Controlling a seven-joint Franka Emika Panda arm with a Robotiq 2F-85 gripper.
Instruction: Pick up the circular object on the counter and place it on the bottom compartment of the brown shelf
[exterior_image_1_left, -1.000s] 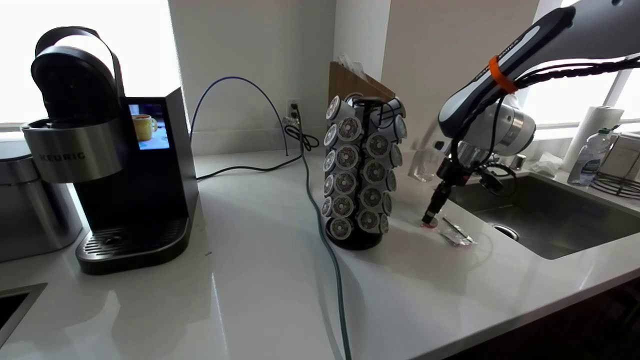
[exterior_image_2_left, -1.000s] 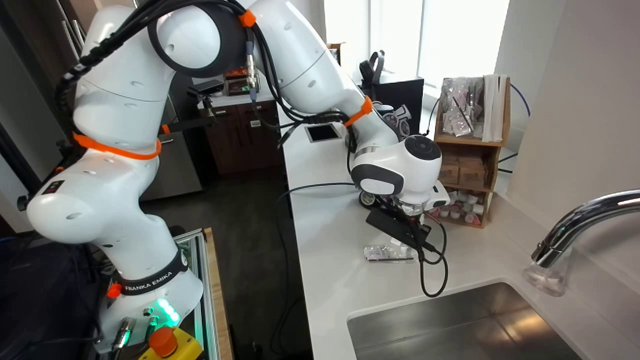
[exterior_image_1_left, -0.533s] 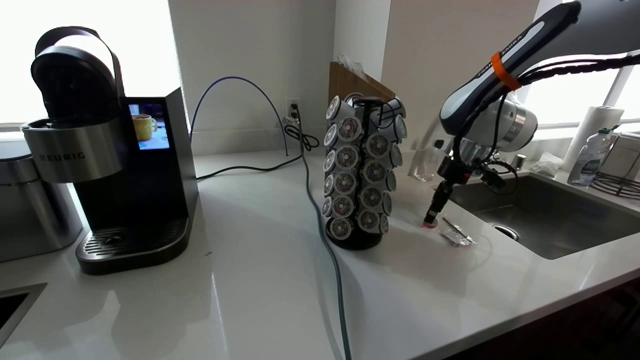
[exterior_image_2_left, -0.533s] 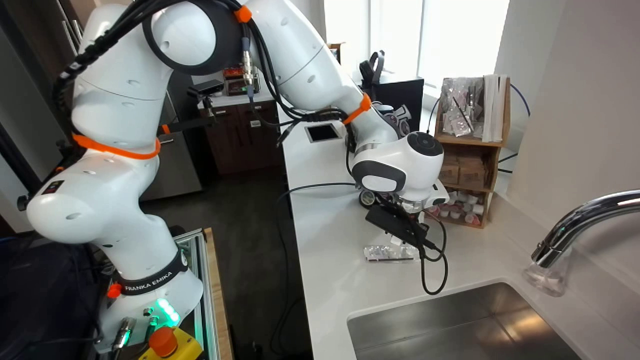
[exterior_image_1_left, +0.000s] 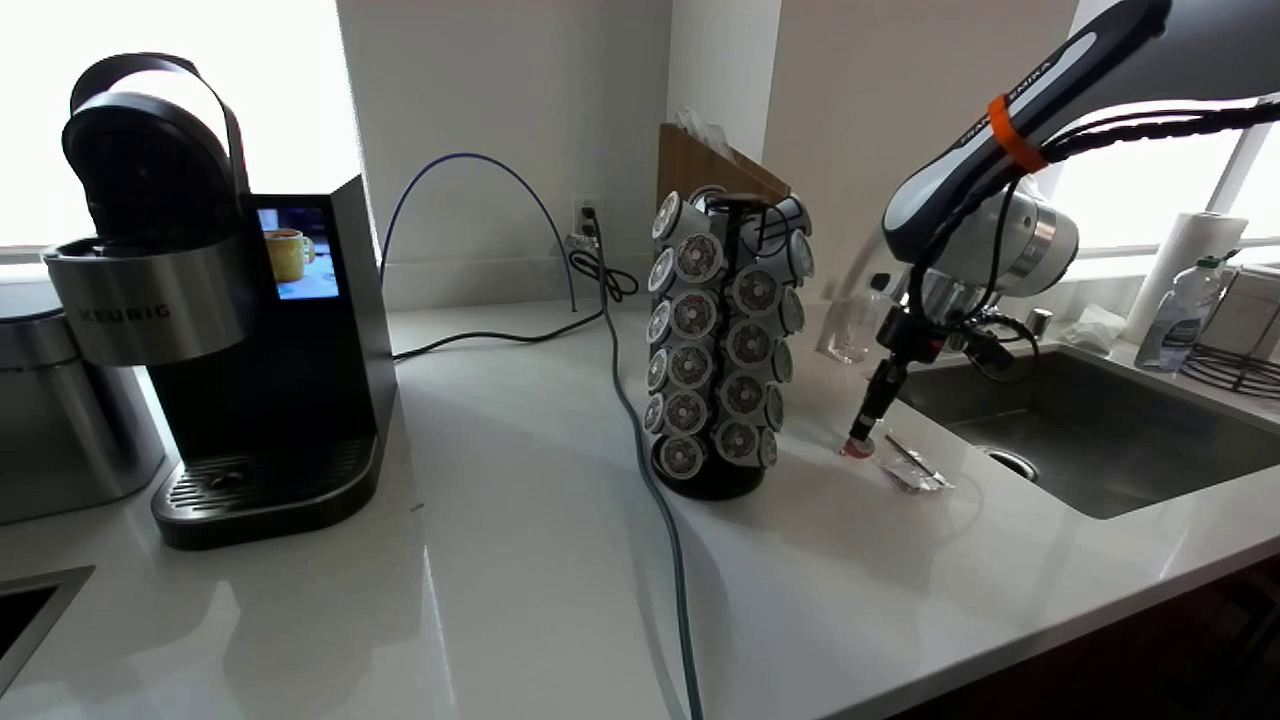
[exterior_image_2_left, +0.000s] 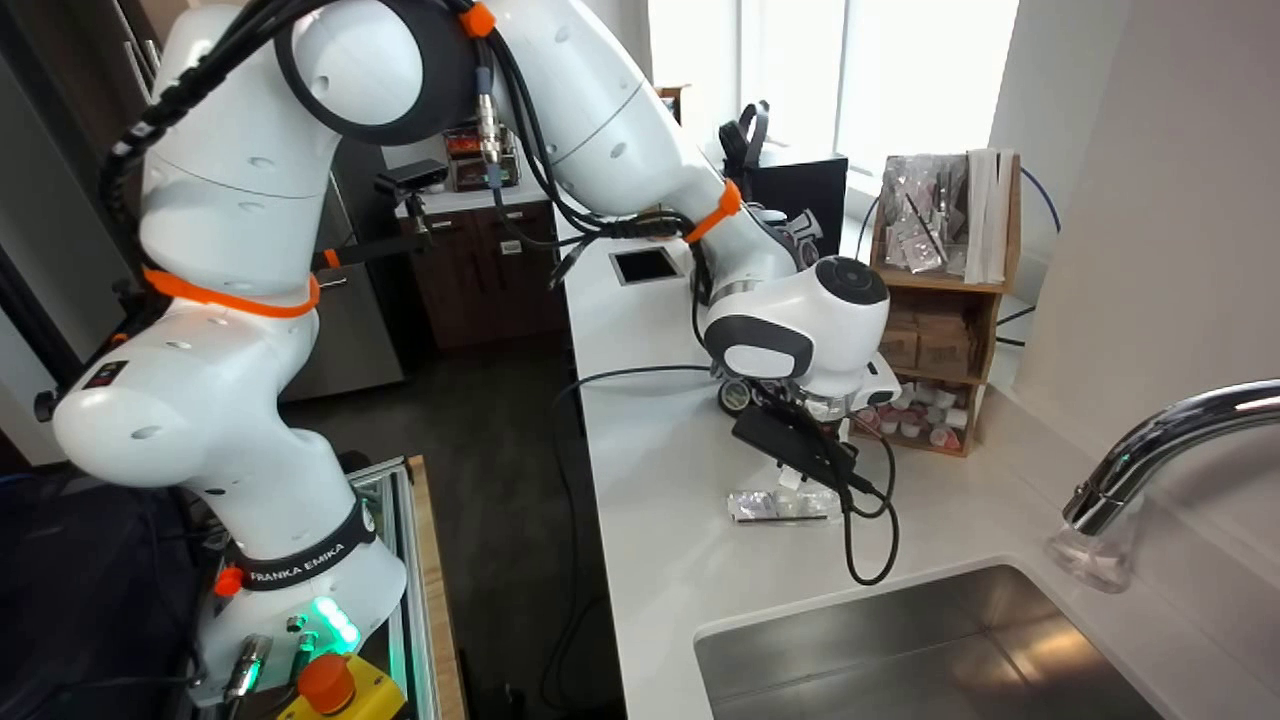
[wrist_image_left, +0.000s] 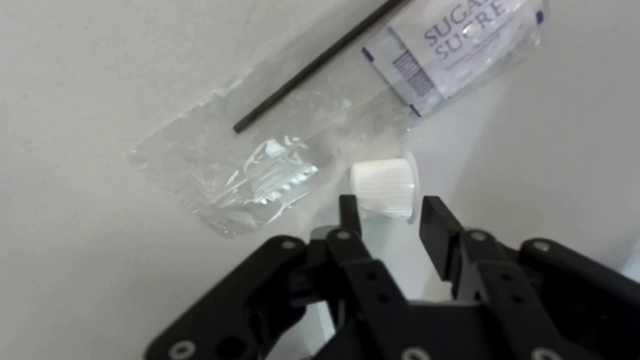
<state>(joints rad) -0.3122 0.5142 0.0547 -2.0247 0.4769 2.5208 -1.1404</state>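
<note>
In an exterior view, the back wall (exterior_image_1_left: 480, 90) is pale grey, with an electrical outlet (exterior_image_1_left: 580, 204) low on it. Toward the right edge of this same view, a window (exterior_image_1_left: 1110, 205) glows strongly white. In an exterior view, the dark floor (exterior_image_2_left: 480, 450) reaches to a dark brown cabinet (exterior_image_2_left: 465, 300) with metal handles, just beside a grey metallic front (exterior_image_2_left: 355, 345). Further right, a wide window (exterior_image_2_left: 920, 60), divided by slim vertical lines, is also very bright, and a plain wall (exterior_image_2_left: 1180, 180) looks dimmer.

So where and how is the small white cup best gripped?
Probably from above, pinching rim and base: the cup lies on its side, those ends facing the fingers of the open gripper, while the clear packet crowds its wall.
</note>
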